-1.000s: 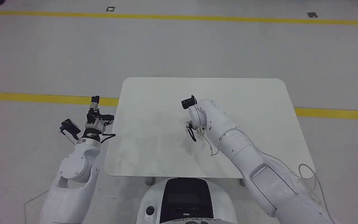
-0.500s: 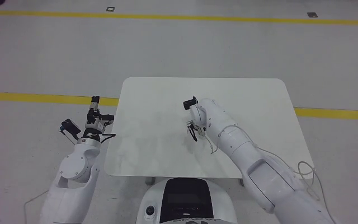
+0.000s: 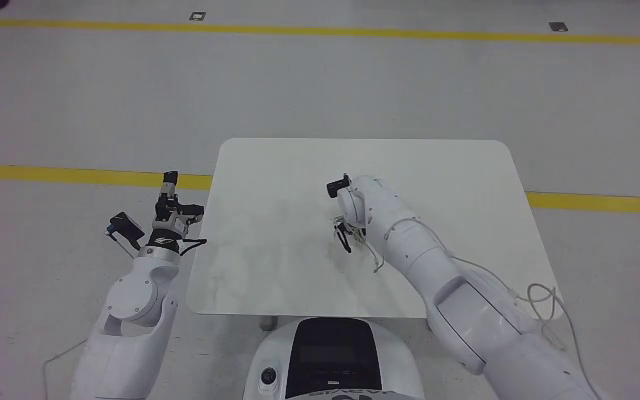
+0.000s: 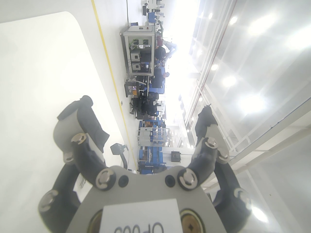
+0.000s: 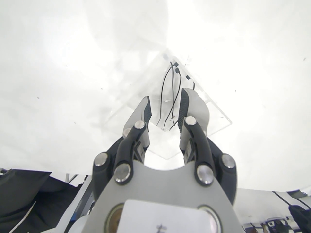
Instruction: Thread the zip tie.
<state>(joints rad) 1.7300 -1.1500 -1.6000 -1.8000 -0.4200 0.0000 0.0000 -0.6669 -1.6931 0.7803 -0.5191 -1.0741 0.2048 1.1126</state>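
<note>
Several thin black zip ties (image 5: 171,90) lie in a clear plastic tray (image 5: 216,112) on the white table (image 3: 270,200). My right gripper (image 5: 165,105) hangs just above the tray, open, its fingers straddling the ties' tails with nothing pinched between them. From above, the right gripper (image 3: 342,236) sits near the table's middle. My left gripper (image 4: 144,115) is open and holds nothing. The left gripper (image 3: 168,196) stays off the table's left edge, pointing away from the robot.
The table's rounded corner (image 4: 73,20) shows beside the left gripper. A yellow floor line (image 3: 320,32) runs behind the table. Bare tabletop surrounds the tray on all sides.
The right arm's elbow has shifted slightly while its gripper stays over the same spot. The left arm has not moved.
</note>
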